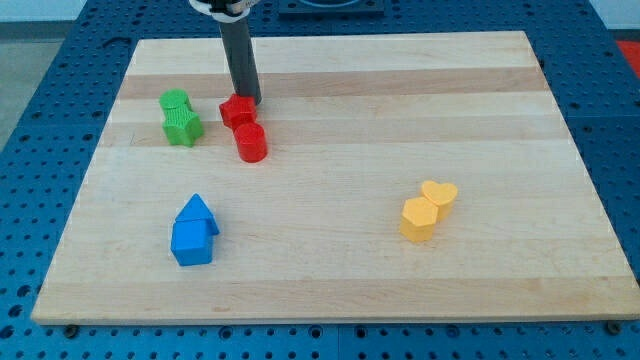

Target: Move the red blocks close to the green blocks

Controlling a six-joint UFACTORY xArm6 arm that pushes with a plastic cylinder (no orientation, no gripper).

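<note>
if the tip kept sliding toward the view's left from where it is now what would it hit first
Probably the upper red block: my tip sits at its upper right edge. Beyond that lie the green blocks.

1. The rod (240,62) is a straight, dark grey bar with flat faces, matte in finish, one face catching slightly more light than the other.
2. My tip (249,103) is the rod's blunt, squared-off lower end, the same dark grey.
3. At the view's top edge, a white collar with black trim (222,7) caps the rod; little of it shows.
</note>
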